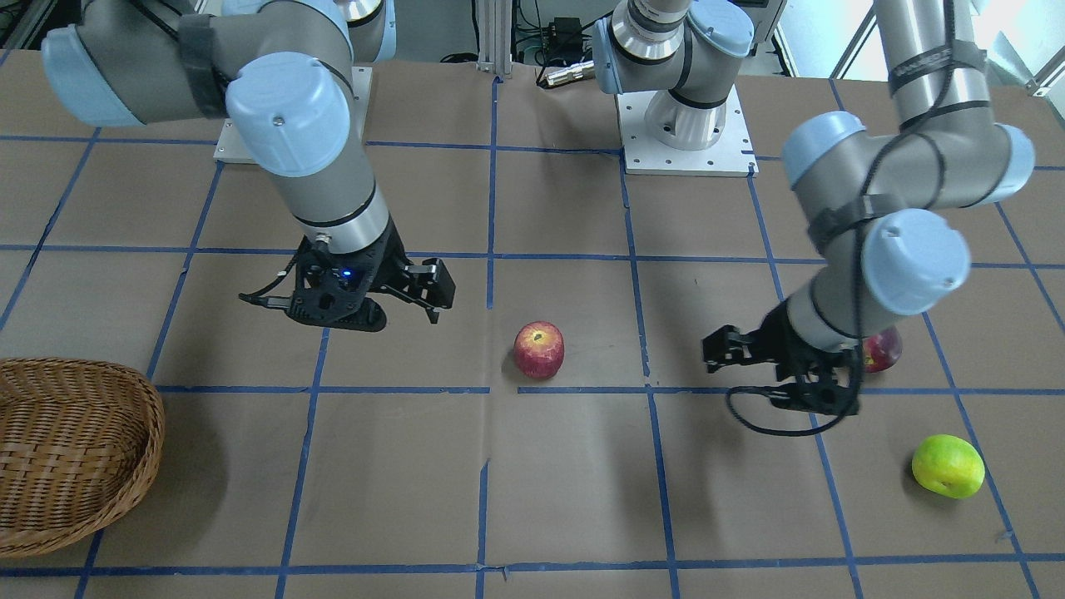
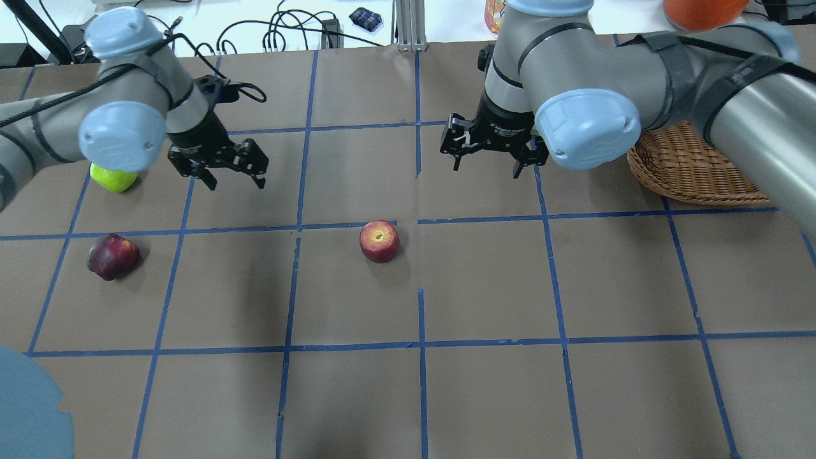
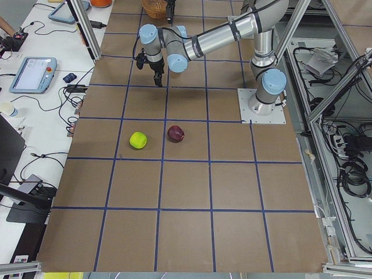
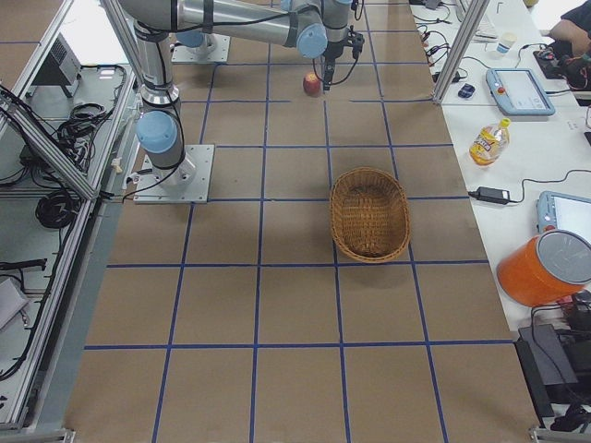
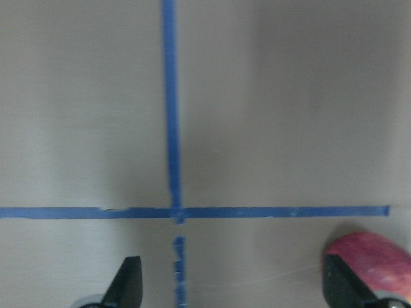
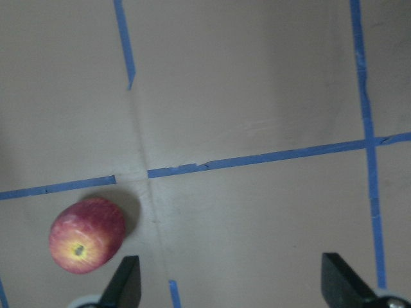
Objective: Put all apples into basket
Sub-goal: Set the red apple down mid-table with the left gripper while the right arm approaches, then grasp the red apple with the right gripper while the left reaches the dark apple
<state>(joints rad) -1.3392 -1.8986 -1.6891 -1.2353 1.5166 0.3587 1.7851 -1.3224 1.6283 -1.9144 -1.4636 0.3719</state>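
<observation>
Currently, the red apple sits upright near the centre of the table, its yellowish stem end facing up. The maroon apple and the green apple lie on the robot's left side. All three are on the table, well apart from the basket, which stands on the right side, its long axis along the table's length.

Left gripper: jaws spread wide, holding nothing, above the table between the red apple and the maroon apple.

Right gripper: jaws spread wide, holding nothing, above the table between the red apple and the basket.
</observation>
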